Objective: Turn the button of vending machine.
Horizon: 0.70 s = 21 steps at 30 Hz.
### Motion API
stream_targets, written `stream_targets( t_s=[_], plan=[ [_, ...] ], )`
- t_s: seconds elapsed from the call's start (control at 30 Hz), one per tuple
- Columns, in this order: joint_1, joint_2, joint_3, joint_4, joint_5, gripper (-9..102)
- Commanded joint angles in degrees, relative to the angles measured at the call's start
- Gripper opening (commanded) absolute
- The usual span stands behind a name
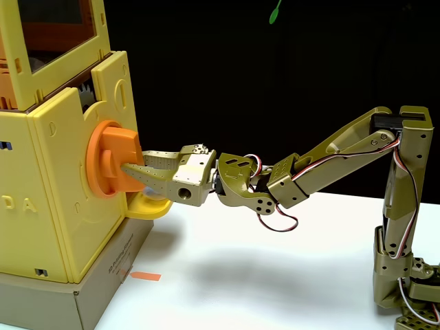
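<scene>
Olive-green arm reaching left across white desk; gripper clamping the bar of orange button on yellow vending machine

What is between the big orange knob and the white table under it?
In the fixed view, a yellow scoop-shaped tray sticks out of the vending machine right below the button, above the table.

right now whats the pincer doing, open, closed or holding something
Pincer: closed on the bar of the orange button on the yellow vending machine, one finger on the near side of the bar and one on the far side.
</scene>
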Motion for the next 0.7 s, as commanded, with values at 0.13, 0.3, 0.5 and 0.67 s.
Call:
stream_targets(
  t_s=[0.13, 0.3, 0.5, 0.67],
  plan=[
    [-0.35, 5.45, -0.26, -0.26, 2.64, -1],
    [-0.44, 5.45, -0.26, -0.26, 3.6, -1],
    [-1.14, 5.54, -0.18, 0.97, 4.31, 1],
    [-2.02, 5.98, 0.09, 2.37, 4.22, 7]
  ],
)
